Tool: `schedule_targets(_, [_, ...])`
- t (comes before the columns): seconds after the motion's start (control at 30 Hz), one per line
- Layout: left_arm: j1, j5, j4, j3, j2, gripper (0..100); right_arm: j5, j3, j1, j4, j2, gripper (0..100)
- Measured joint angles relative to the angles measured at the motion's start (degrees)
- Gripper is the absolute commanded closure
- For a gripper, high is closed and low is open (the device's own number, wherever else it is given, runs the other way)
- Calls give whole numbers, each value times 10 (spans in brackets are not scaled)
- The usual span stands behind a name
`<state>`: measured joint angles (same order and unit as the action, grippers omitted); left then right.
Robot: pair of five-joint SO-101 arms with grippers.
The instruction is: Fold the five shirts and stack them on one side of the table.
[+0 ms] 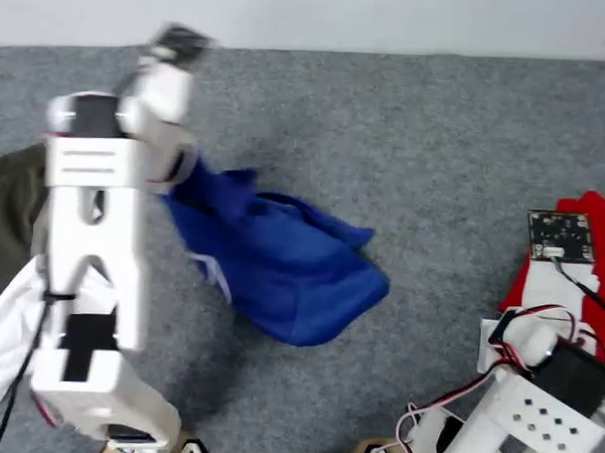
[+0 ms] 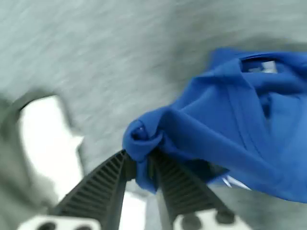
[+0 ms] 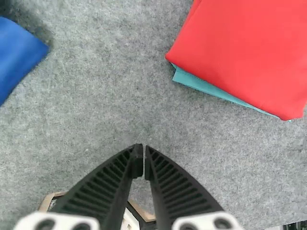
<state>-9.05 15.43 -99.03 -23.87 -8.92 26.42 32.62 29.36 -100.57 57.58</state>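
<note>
A crumpled blue shirt [image 1: 282, 256] lies on the grey table, left of centre. My left gripper [image 2: 140, 158] is shut on a bunched corner of the blue shirt [image 2: 230, 129], lifting that end off the cloth. In the high view the left arm [image 1: 93, 239] stands at the table's left with its gripper [image 1: 180, 173] at the shirt's upper-left end. My right gripper [image 3: 144, 155] is shut with nothing in it, above bare table. A folded red shirt [image 3: 249, 48] lies on a folded teal shirt [image 3: 206, 86] near it. The red shirt [image 1: 596, 222] sits at the right edge.
A dark olive shirt [image 1: 10, 206] and a white shirt [image 1: 10, 336] lie at the left edge beside the left arm. The right arm [image 1: 535, 394] stands at the front right corner. Bare grey table [image 1: 405, 141] stretches across the back and middle.
</note>
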Motion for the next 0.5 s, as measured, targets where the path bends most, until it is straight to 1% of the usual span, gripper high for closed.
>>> schedule_targets(0.07, [-54,17,22,18,0,972,4,0,0,0,0,987])
schedule_targets(0.1, [-74,20,35,26,0,945,9,0,0,0,0,987])
schedule_targets(0.2, [-110,34,55,47,0,818,17,0,0,0,0,986])
schedule_targets(0.27, [-112,40,55,51,0,776,19,0,0,0,0,985])
schedule_targets(0.4, [-105,40,51,42,0,770,19,0,0,0,0,985])
schedule_targets(0.5, [-79,40,21,4,0,771,19,0,0,0,0,985])
